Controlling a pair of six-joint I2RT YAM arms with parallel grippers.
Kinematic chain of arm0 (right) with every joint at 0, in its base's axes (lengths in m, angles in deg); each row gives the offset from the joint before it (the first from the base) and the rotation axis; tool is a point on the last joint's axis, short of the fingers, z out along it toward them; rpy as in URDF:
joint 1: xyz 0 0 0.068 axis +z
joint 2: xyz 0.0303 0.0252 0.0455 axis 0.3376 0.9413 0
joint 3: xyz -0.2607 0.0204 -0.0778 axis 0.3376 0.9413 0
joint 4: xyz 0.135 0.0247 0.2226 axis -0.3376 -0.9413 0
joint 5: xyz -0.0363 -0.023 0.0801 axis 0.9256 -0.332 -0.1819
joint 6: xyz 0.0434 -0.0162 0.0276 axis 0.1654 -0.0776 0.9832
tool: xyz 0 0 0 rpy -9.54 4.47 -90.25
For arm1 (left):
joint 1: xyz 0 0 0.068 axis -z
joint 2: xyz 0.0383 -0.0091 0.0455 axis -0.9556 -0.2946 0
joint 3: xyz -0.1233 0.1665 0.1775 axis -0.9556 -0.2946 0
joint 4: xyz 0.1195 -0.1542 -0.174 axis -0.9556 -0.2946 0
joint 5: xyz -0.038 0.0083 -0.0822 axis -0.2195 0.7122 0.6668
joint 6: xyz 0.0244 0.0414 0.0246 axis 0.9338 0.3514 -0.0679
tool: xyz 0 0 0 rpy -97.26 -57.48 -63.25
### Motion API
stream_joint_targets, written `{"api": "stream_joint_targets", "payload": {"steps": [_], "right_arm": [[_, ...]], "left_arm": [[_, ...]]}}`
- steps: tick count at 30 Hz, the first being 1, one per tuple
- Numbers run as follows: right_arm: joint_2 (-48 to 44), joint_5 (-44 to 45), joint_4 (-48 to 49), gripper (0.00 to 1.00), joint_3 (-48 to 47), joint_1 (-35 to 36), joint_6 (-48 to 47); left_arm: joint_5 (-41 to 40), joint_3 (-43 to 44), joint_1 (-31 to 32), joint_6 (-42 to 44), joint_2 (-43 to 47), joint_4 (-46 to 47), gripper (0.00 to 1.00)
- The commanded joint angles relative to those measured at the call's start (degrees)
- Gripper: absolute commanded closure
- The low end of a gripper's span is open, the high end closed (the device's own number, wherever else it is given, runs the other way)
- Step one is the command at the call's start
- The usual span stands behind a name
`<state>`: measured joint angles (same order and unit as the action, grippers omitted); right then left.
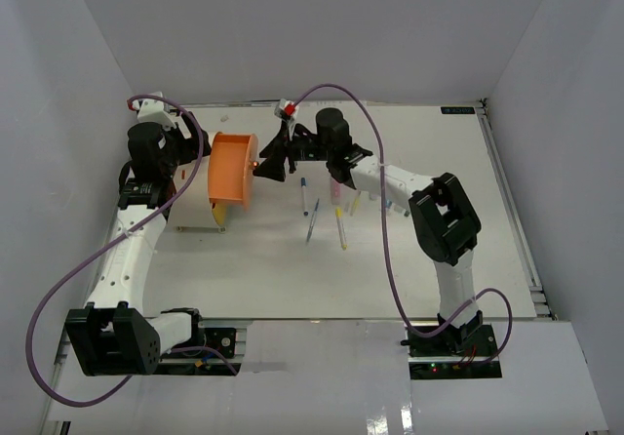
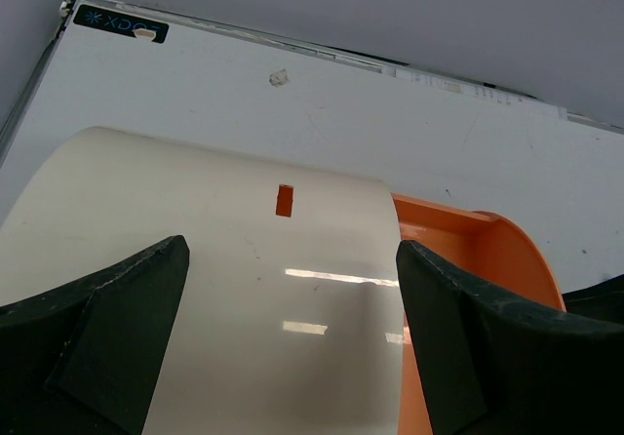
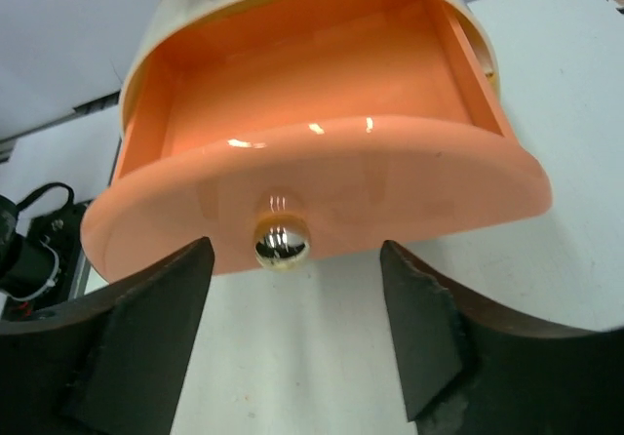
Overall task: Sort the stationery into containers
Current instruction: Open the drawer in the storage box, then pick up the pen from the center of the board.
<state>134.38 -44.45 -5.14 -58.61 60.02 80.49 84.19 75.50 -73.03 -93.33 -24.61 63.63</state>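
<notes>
Orange drawer [image 3: 322, 113] stands pulled out of the cream drum [image 2: 195, 191], nothing visible inside; right gripper [image 3: 294, 289] released, jaws apart either side of the brass knob [image 3: 282, 242]; left gripper [image 2: 292, 250] spread wide over the drum, grasping nothing; pens [image 1: 312, 220] lie on the desk [image 1: 439, 162] nearby; opening looks done; next, a low pinch on one thin pen.

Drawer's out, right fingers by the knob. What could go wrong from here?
1. The right fingers stand open either side of the knob, not gripping; a nudge could push the drawer back in.
2. The left fingers straddle the drum without clamping, so it might slide or roll.
3. The pens lie close by the right arm; a low sweep could scatter them.
</notes>
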Motion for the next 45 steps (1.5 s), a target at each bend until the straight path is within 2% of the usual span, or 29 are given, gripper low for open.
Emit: {"api": "stream_joint_targets", "payload": {"steps": [1,2,6,11,12,15,21,34,39,45], "right_arm": [[-5.01,1.44,-1.77,0.23,1.23,-1.09,-1.99],[-6.23,2.15,-2.57,0.20,1.40,-1.27,-2.43],[-10.53,9.43,-7.83,0.18,3.95,-1.80,-5.33],[-13.98,29.54,-22.59,0.18,5.18,-1.18,-6.48],[-13.89,35.41,-24.96,0.18,5.01,-0.66,-6.57],[-12.23,45.00,-33.93,0.18,3.17,0.48,-5.17],[-5.55,55.22,-42.56,0.20,-1.93,2.51,-0.95],[5.70,57.87,-43.71,0.39,-7.65,4.27,4.50],[8.08,58.75,-43.53,0.42,-8.09,4.44,5.56],[10.27,59.19,-43.62,0.55,-8.53,4.44,6.44]], "left_arm": [[2.60,-0.33,0.25,-0.94,0.76,-6.15,0.02],[2.69,0.45,0.25,-0.85,0.76,-6.33,0.02],[3.30,2.48,0.25,-1.11,0.84,-7.47,0.02],[3.57,4.41,0.25,-1.55,1.46,-9.40,0.02],[3.83,5.11,0.25,-1.64,1.46,-10.02,0.02],[4.36,6.96,0.25,-2.34,1.63,-11.86,0.02],[3.40,10.57,0.25,-3.48,3.74,-17.65,0.02],[-1.44,9.08,1.92,-3.22,11.12,-24.70,0.02],[-2.58,7.93,2.54,-3.49,12.01,-24.96,0.02],[-2.23,7.49,2.71,-3.66,12.36,-24.96,0.02]]}}
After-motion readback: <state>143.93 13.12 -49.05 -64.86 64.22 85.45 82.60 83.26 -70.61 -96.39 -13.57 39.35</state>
